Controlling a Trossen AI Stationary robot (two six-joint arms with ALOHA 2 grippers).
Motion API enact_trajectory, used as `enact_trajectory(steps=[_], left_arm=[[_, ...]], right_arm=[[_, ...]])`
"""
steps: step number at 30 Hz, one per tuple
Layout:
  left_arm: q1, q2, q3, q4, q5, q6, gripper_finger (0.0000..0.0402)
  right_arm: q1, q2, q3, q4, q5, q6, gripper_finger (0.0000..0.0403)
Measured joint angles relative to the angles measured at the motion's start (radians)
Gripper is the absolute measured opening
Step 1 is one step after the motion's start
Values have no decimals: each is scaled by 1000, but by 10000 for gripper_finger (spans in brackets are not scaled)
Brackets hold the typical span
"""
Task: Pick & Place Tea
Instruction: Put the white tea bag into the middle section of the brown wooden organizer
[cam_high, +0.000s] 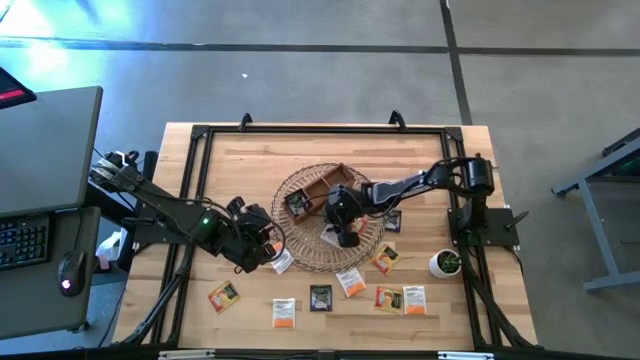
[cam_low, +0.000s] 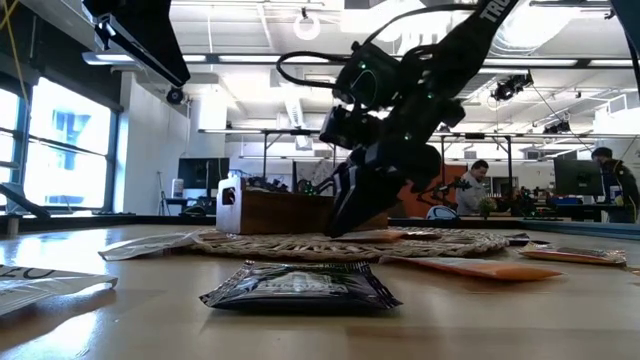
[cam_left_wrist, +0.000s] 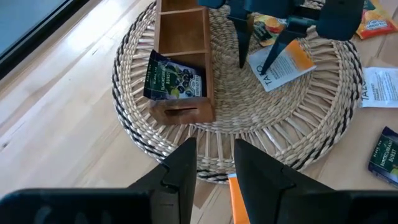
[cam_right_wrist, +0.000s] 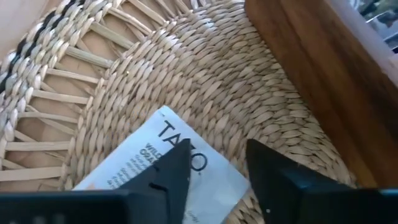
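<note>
Right gripper (cam_high: 343, 236) low over the round wicker basket (cam_high: 300, 255), fingers (cam_right_wrist: 171, 168) parted, tips down astride the edge of a white-and-orange sachet (cam_left_wrist: 281, 66) lying flat on the weave. In the right wrist view the sachet's printed white face sits under and between the two fingers; whether the pads already touch the paper I cannot tell from this angle. The wooden compartment tray (cam_left_wrist: 183, 37) stands just beyond the fingers, on the same basket.

A dark blue sachet (cam_left_wrist: 175, 79) leans tilted in the tray's end compartment.

Left gripper (cam_high: 268, 250) at the basket's rim, fingers (cam_left_wrist: 180, 171) set a little apart with nothing gripped between them; an orange edge shows below the gap, on the table.

Other sachets lie loose on the wooden table (cam_high: 190, 310), past the basket on the near side: a black one (cam_high: 320, 297), several orange-and-white ones (cam_high: 284, 312), all flat. In the low view the black sachet lies nearest the camera.
</note>
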Motion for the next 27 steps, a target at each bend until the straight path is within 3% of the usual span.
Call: enact_trajectory(steps=[8,27], left_arm=[[0,0,0,0,7,0,106],[0,0,0,-4,10,0,106]], right_arm=[[0,1,-2,9,33,-5,10],[31,-85,-6,83,49,51,4]])
